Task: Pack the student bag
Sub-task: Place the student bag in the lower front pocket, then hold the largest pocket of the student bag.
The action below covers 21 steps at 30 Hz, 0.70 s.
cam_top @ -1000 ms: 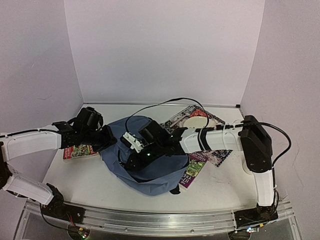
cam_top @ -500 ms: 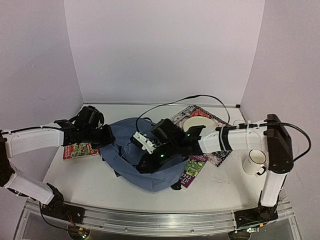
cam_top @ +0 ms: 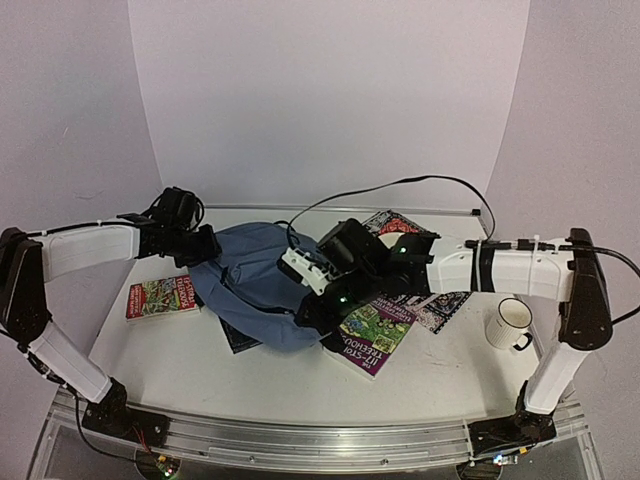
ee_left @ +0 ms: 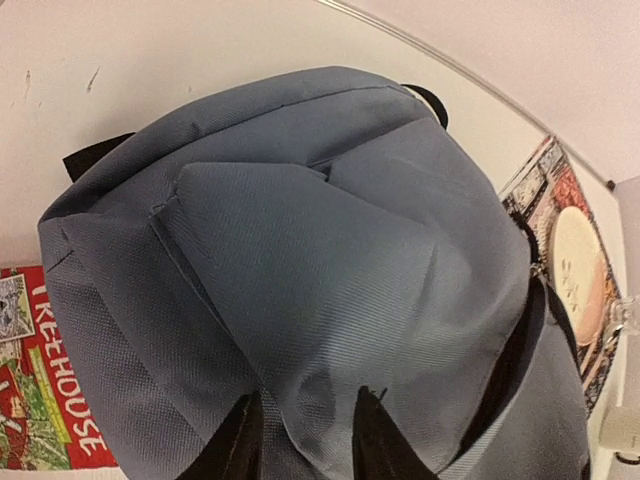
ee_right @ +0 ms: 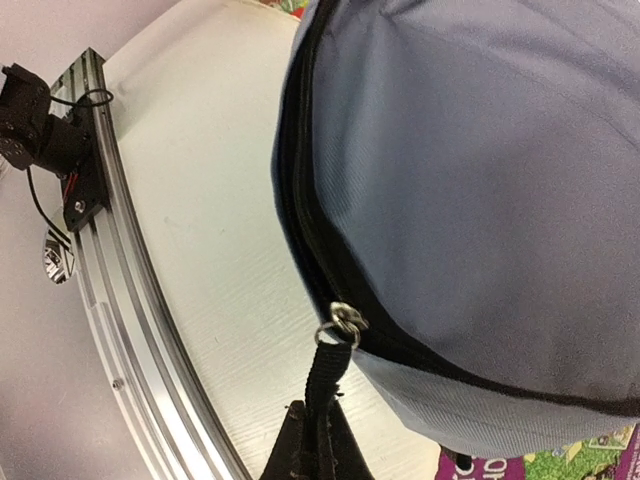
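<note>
Grey-blue student bag point(cam_top: 250, 285) lies at centre of bench point(cam_top: 180, 360). right hand point(ee_right: 315, 450), at bag's 4 o'clock, pinches zipper pull point(ee_right: 325, 370), likely to run zipper. left hand point(ee_left: 305, 450), at 9 o'clock, narrowly parted against fabric, likely steadying bag.

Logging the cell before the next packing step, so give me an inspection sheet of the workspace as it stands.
Surface: white table, aluminium rail along its near edge.
Job's things: student bag slumped mid-table, zipper partly open.
Clutter: red book left of the bag; purple book right of it; white mug further right.
Grippers: left gripper jaws apart over bag fabric; right gripper shut on the zipper pull strap.
Cables: black cable arcs above the right arm.
Surroundings: plain pale walls; nothing else seen.
</note>
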{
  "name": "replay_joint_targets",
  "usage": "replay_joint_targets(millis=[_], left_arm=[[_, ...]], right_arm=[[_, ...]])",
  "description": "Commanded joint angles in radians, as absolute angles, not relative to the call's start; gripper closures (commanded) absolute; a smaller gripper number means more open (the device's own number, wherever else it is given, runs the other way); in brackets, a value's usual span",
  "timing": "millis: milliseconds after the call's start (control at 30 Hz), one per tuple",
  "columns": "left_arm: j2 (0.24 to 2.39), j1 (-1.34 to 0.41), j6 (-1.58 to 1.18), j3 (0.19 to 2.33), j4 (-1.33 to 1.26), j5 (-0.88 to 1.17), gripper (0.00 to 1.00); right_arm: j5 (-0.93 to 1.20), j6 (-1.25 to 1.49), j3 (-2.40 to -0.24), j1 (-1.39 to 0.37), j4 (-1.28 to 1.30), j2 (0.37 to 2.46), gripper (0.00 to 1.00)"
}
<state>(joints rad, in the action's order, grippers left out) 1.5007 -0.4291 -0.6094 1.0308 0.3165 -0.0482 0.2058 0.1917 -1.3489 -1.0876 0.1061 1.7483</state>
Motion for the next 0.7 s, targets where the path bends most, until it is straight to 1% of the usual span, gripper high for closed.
replay_joint_targets(millis=[0, 67, 133, 267, 333, 500, 667], left_arm=[[1.343, -0.415, -0.714, 0.983, 0.343, 0.037, 0.56], [1.27, -0.424, -0.785, 0.937, 0.386, 0.079, 0.43], [1.21, -0.441, -0.868, 0.889, 0.43, 0.101, 0.37], [1.136, -0.511, -1.042, 0.809, 0.444, 0.169, 0.3], [1.132, -0.587, -1.116, 0.793, 0.44, 0.15, 0.27], [1.177, -0.7, -1.217, 0.767, 0.37, 0.124, 0.26], [1.221, -0.768, -1.27, 0.745, 0.266, 0.112, 0.35]], right_arm=[[0.228, 0.178, -1.46, -1.106, 0.113, 1.807, 1.0], [0.23, 0.175, -1.487, -1.106, 0.104, 1.829, 1.0], [0.231, 0.17, -1.509, -1.107, 0.099, 1.847, 1.0], [0.247, 0.16, -1.534, -1.108, 0.087, 1.874, 1.0], [0.257, 0.155, -1.546, -1.11, 0.083, 1.884, 1.0], [0.278, 0.143, -1.568, -1.114, 0.073, 1.905, 1.0], [0.278, 0.13, -1.584, -1.115, 0.074, 1.912, 1.0]])
